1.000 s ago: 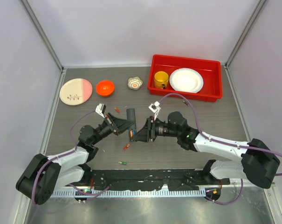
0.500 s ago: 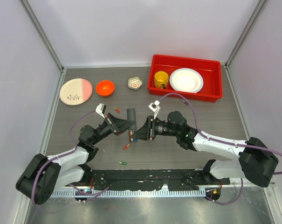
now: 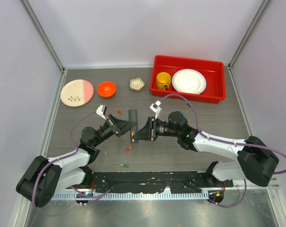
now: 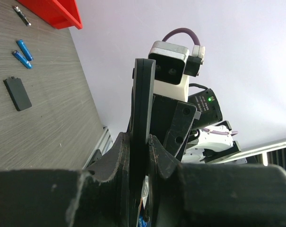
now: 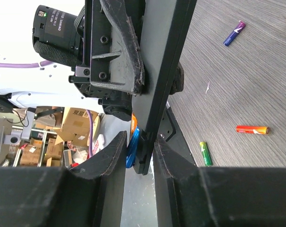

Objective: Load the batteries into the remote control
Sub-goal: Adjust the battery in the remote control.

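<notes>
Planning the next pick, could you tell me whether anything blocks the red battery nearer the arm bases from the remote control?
Nothing visible does. The red battery lies on bare table near the remote control, which the left gripper and right gripper clamp.

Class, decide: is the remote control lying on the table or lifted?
Lifted: the remote control is clamped between the left fingers and the right fingers, clear of the table.

Robot lab: white-walled cell (image 3: 133,28), cardboard boxes (image 5: 79,124)

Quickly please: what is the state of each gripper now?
Left gripper: closed, holding the remote control.
Right gripper: closed, holding the same remote control.
</notes>
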